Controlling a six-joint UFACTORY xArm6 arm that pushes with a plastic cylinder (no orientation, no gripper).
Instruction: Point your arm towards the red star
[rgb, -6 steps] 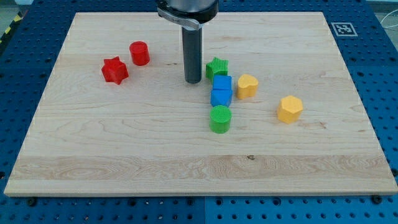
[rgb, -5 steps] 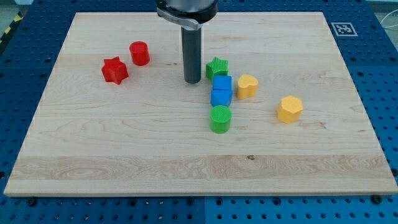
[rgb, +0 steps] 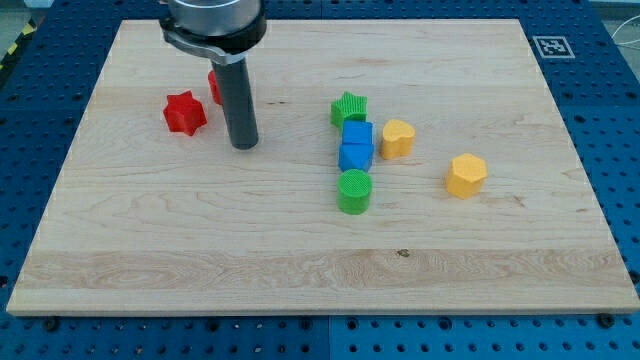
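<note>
Clawless by design, the arm ends in a straight dark rod, so there is nothing here to open, close or grip; my tip (rgb: 243, 145) rests on the worktop (rgb: 200, 260) just to the view's right of the red star (rgb: 185, 112), slightly lower in the view, with a narrow strip of bare wood between them. The red star lies toward the view's upper left of the worktop, and a second red block (rgb: 214, 84), apparently a cylinder, sits just to its upper right, largely hidden behind the rod. To finish the step well, the remaining move looks like a short, slow slide toward the view's left and a touch upward, stopping beside the star without nudging it; the task calls for pointing, not pushing. The rod's shaft passes close to the half-hidden red block, so the approach seems safest kept on the star's lower right side. Well apart, toward the view's centre, stand a green star (rgb: 348, 108), two blue blocks (rgb: 356, 146) touching one another and a green cylinder (rgb: 354, 191), with a yellow heart-like block (rgb: 398, 138) and a yellow hexagonal block (rgb: 466, 175) farther right.
</note>
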